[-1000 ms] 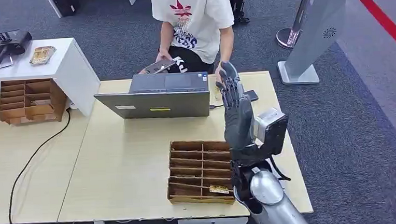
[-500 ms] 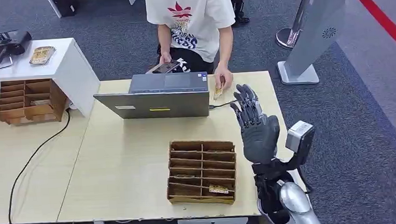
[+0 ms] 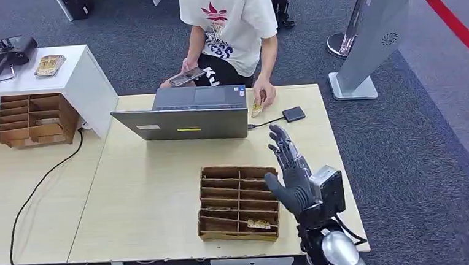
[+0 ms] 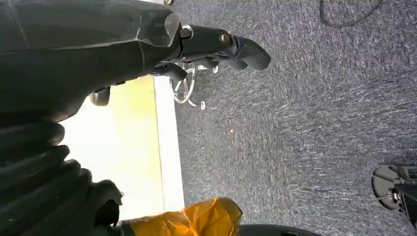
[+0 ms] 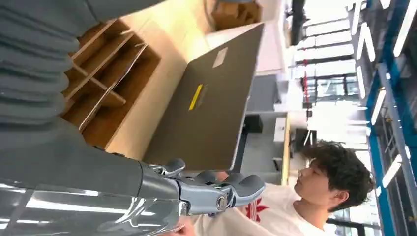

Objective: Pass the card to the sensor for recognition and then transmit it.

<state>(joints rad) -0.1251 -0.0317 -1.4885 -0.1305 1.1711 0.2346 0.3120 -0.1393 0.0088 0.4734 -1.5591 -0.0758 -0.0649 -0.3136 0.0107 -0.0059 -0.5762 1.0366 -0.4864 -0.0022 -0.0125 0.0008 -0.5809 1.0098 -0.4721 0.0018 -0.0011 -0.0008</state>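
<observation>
right robot hand empty, card at the far edge of the counter

the right robot hand (image 3: 291, 169) is raised over the near right part of the counter (image 3: 156, 199), its fingers (image 3: 282, 143) spread wide and holding nothing. the wooden divider tray (image 3: 239, 201) sits just to its left side, with a small card-like item lying in the nearest compartment.

the card (image 3: 256, 109) lies well ahead of the right robot hand, at the far edge of the counter, under the fingers of a person's hand (image 3: 264, 96). the sensor (image 3: 293, 113), a small dark pad on a cable, lies ahead of the right robot hand, just to the right of the card and apart from it. the laptop (image 3: 185, 115) stands ahead and to the left, its lid back bearing a small yellow sticker and a pale label; neither can be read.

the person wears a white shirt (image 3: 228, 16) with a red trefoil logo and dark lettering, not legible.

the left robot hand (image 4: 74, 59) hangs beside the counter edge over grey carpet, its fingers apart and holding nothing.
</observation>
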